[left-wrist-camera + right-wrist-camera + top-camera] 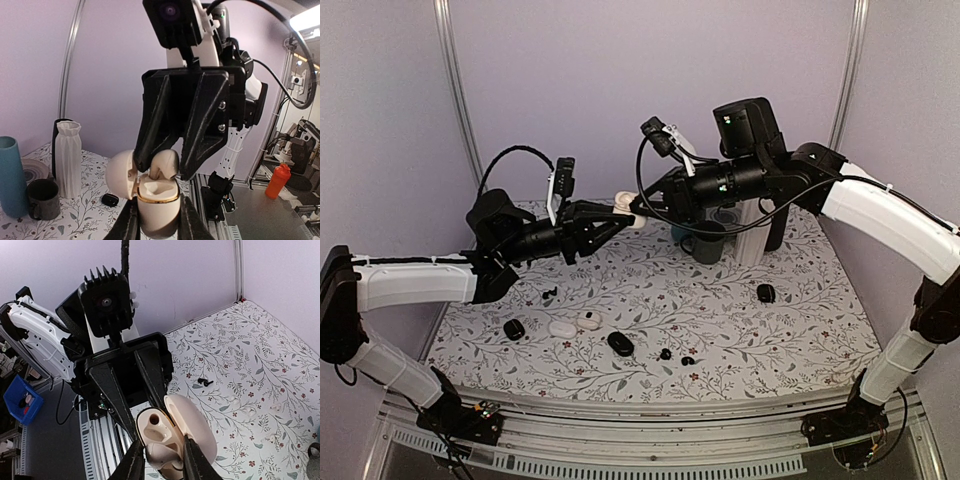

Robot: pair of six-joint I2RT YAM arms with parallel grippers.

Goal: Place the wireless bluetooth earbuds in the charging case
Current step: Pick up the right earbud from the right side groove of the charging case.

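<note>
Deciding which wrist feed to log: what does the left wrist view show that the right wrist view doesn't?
Only left wrist: white vase, orange bottle, black case. Only right wrist: blue bin, small black piece on the table. Both: the open cream case in the left gripper, and the right gripper closing on an earbud in it.

Top view high behind, down onto the table (770, 340); close wrist views face to face, cream case (157, 197) shared.
</note>
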